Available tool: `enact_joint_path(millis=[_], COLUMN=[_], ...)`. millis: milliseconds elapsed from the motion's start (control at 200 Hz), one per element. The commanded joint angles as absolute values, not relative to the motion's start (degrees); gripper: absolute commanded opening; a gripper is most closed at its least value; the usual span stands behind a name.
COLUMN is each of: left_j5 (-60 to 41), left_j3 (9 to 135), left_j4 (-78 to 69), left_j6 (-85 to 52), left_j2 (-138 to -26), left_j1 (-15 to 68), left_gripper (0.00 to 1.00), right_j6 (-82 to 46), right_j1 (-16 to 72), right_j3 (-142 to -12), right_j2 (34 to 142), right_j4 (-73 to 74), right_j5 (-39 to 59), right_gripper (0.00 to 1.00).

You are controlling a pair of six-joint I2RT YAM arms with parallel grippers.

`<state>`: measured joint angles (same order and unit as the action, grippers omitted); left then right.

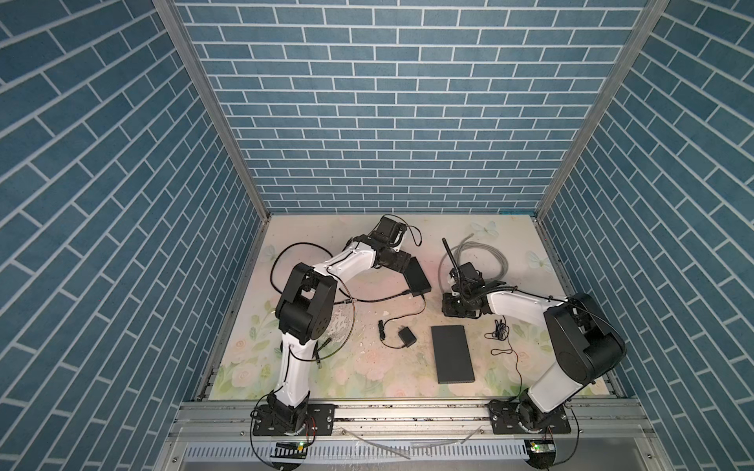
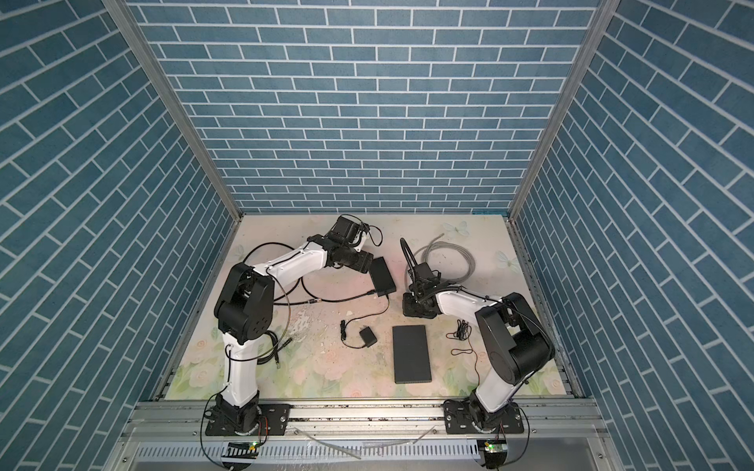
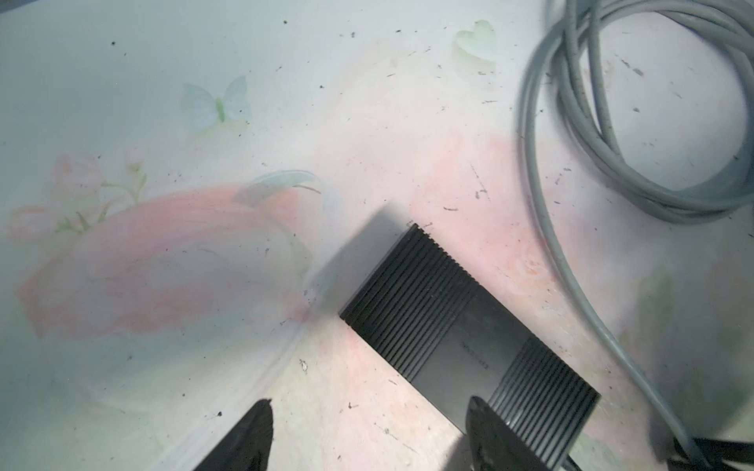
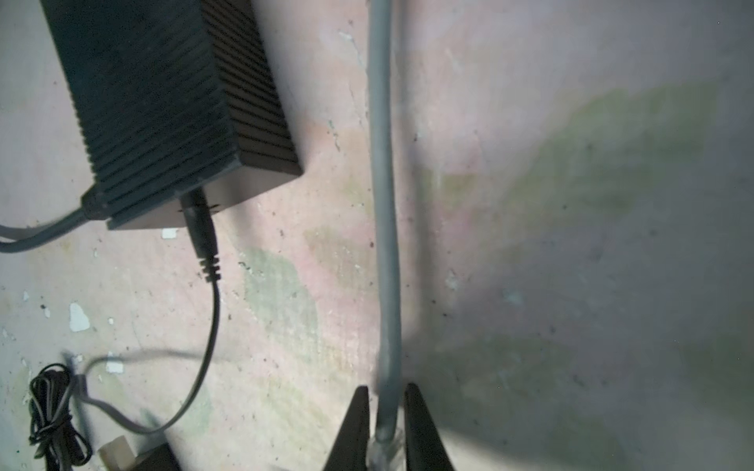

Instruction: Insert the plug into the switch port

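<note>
And there it was: the right gripper (image 4: 385,387) kept its jaws pinched on the clear plug (image 4: 383,448), just where the grey cable (image 4: 381,204) entered it, with the cable running straight out ahead of the jaws over the bench (image 4: 571,204). The ribbed black switch (image 1: 419,277) lay on the bench between the two arms, left of that gripper in both top views. Its long axis slanted away, and its near end carried a power lead (image 4: 204,253). The left gripper (image 3: 369,401) hovered at the switch's far end, jaws wide apart, gripping nothing. My call: the plug wanted swinging round to face that near end before any push.
</note>
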<state>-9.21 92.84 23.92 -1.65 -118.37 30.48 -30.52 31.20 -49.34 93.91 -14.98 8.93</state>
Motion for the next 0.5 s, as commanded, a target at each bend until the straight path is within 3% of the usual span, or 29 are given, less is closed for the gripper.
enact_joint_path(millis=[0, 300, 495], left_j5=[-13.2, -24.46, -28.72], left_j3=[90.0, 91.83, 90.26], left_j4=[21.51, 22.14, 18.44], left_j6=[9.17, 25.15, 28.92], left_j2=[-114.16, -112.87, -114.04], left_j1=[30.59, 31.14, 32.43], left_gripper=[0.74, 0.69, 0.69], right_j6=[-28.99, -21.13, -26.31], right_j1=[31.0, 27.8, 22.86], right_j3=[-52.69, -59.56, -54.69], right_j2=[91.43, 92.33, 89.75], right_j4=[-17.88, -19.9, -12.06], right_j5=[7.4, 20.73, 34.56], right_gripper=[0.13, 0.09, 0.09])
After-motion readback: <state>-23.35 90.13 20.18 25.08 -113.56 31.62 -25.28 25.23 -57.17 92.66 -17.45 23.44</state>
